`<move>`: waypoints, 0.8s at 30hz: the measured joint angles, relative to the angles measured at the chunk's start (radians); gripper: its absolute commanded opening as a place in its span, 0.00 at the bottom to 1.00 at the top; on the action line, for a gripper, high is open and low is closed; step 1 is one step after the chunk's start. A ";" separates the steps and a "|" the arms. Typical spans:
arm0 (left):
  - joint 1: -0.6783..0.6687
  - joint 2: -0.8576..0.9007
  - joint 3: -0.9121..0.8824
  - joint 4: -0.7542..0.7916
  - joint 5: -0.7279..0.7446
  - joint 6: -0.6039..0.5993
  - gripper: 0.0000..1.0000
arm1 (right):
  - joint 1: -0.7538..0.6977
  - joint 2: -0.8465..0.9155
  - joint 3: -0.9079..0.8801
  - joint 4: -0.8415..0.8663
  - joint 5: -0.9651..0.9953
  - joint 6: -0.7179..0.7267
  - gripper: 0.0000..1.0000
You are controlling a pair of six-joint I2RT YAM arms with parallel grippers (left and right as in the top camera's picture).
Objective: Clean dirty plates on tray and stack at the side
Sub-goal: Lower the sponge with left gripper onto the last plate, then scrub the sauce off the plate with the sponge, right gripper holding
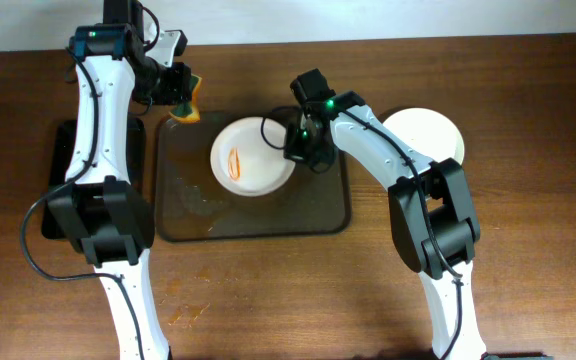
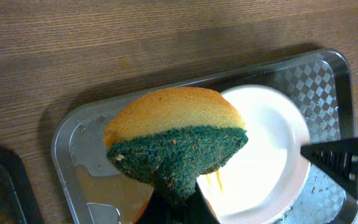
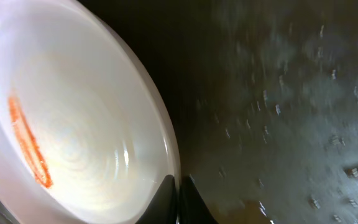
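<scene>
A white plate (image 1: 252, 156) with an orange smear lies in the metal tray (image 1: 333, 210). It also shows in the left wrist view (image 2: 266, 149) and the right wrist view (image 3: 73, 137). My left gripper (image 1: 180, 95) is shut on a yellow and green sponge (image 2: 176, 140), held above the tray's far left corner. My right gripper (image 1: 298, 140) is shut on the plate's right rim (image 3: 178, 186). A clean white plate (image 1: 430, 135) lies on the table to the right of the tray.
The tray (image 2: 73, 140) holds puddles of brownish water at its left side. A black tray (image 1: 63, 160) lies at the table's left, partly under my left arm.
</scene>
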 measured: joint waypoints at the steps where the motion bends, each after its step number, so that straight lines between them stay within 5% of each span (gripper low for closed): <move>1: 0.000 0.000 -0.002 -0.002 0.000 0.000 0.01 | 0.003 0.002 0.000 0.029 0.007 0.043 0.04; 3: -0.005 0.000 -0.020 -0.001 0.000 0.000 0.01 | 0.013 0.029 0.000 0.043 0.014 0.105 0.35; 4: -0.010 0.000 -0.043 0.005 0.000 0.000 0.01 | 0.018 0.041 0.000 0.046 0.014 0.117 0.38; 5: -0.017 0.000 -0.073 0.020 0.000 0.000 0.01 | 0.019 0.044 0.000 0.058 0.006 0.133 0.35; 8: -0.037 0.001 -0.151 0.057 0.000 -0.002 0.01 | 0.021 0.044 0.001 0.065 0.003 0.145 0.04; 14: -0.082 0.003 -0.288 0.151 -0.002 -0.016 0.01 | 0.022 0.047 0.000 0.062 0.005 0.149 0.04; 21: -0.140 0.005 -0.512 0.453 -0.066 0.003 0.01 | 0.022 0.047 0.000 0.065 0.002 0.140 0.04; 24: -0.148 -0.010 -0.543 0.436 -0.089 0.004 0.01 | 0.022 0.047 0.000 0.065 0.002 0.138 0.04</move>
